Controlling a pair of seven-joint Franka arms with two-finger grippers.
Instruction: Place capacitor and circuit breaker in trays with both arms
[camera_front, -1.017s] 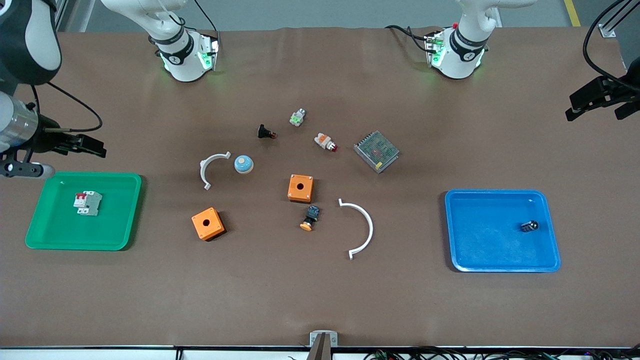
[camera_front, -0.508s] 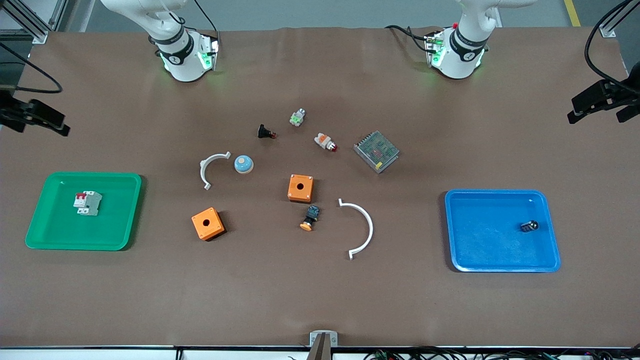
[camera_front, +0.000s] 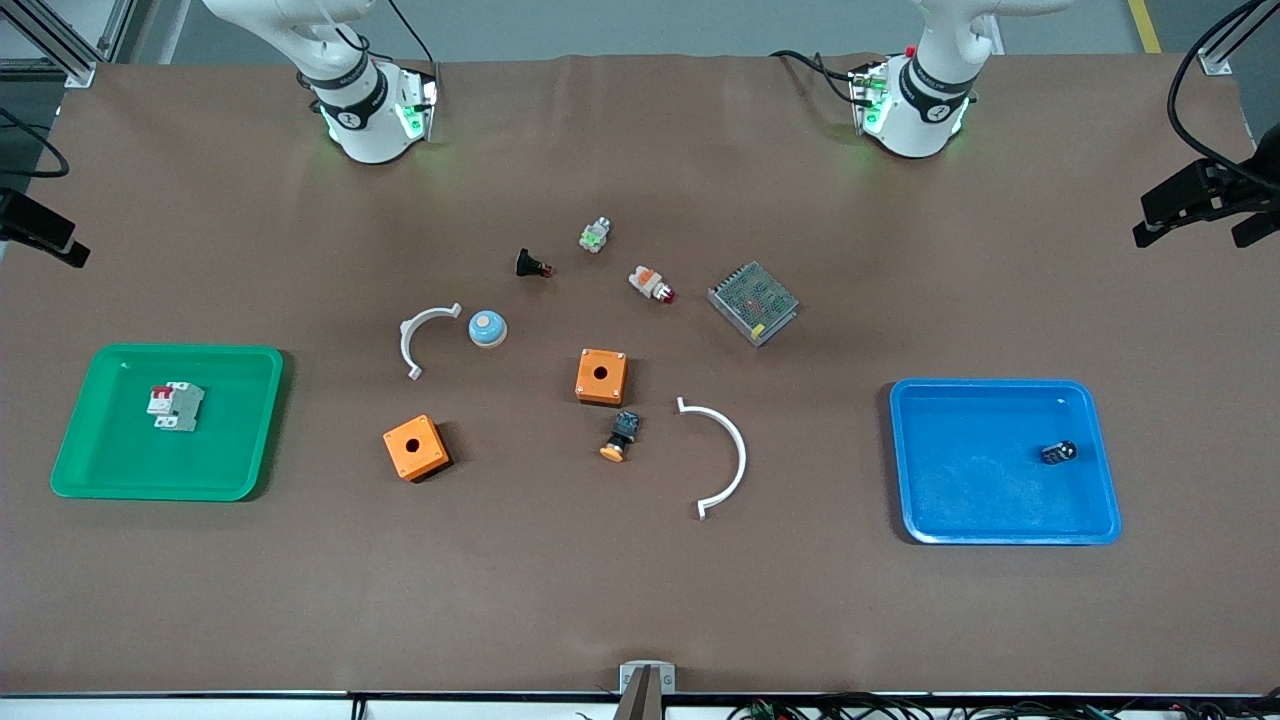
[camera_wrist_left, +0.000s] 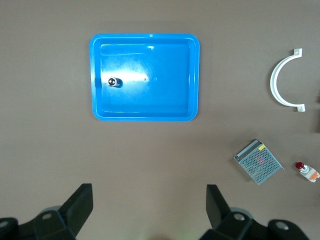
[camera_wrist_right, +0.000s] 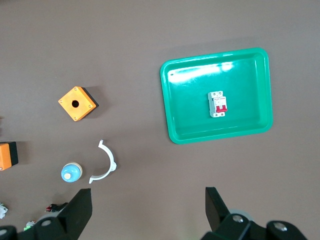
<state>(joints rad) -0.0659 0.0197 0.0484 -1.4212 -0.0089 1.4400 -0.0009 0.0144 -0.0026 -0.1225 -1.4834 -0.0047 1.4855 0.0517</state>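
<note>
The capacitor (camera_front: 1058, 452), a tiny black cylinder, lies in the blue tray (camera_front: 970, 500) at the left arm's end; it also shows in the left wrist view (camera_wrist_left: 114, 82), in the tray (camera_wrist_left: 150, 100). The circuit breaker (camera_front: 177, 406), white-grey with red levers, lies in the green tray (camera_front: 120, 460) at the right arm's end, and in the right wrist view (camera_wrist_right: 217, 104) in the tray (camera_wrist_right: 190, 115). My left gripper (camera_front: 1190, 225) (camera_wrist_left: 149, 200) is open and empty, high above the table near the blue tray. My right gripper (camera_wrist_right: 149, 202) is open and empty, high up, partly showing at the front view's edge (camera_front: 40, 235).
Mid-table lie two orange boxes (camera_front: 601, 376) (camera_front: 415, 447), two white arcs (camera_front: 725, 455) (camera_front: 415, 335), a blue dome (camera_front: 487, 328), a mesh power supply (camera_front: 753, 302), a black push-button (camera_front: 531, 264), an orange-capped button (camera_front: 619, 436), an indicator lamp (camera_front: 651, 284) and a small green-lit part (camera_front: 595, 235).
My right gripper has risen and pulled away from the green tray toward the table's edge, mostly leaving the front view. The left gripper has hardly moved. Both parts stay in their trays.
</note>
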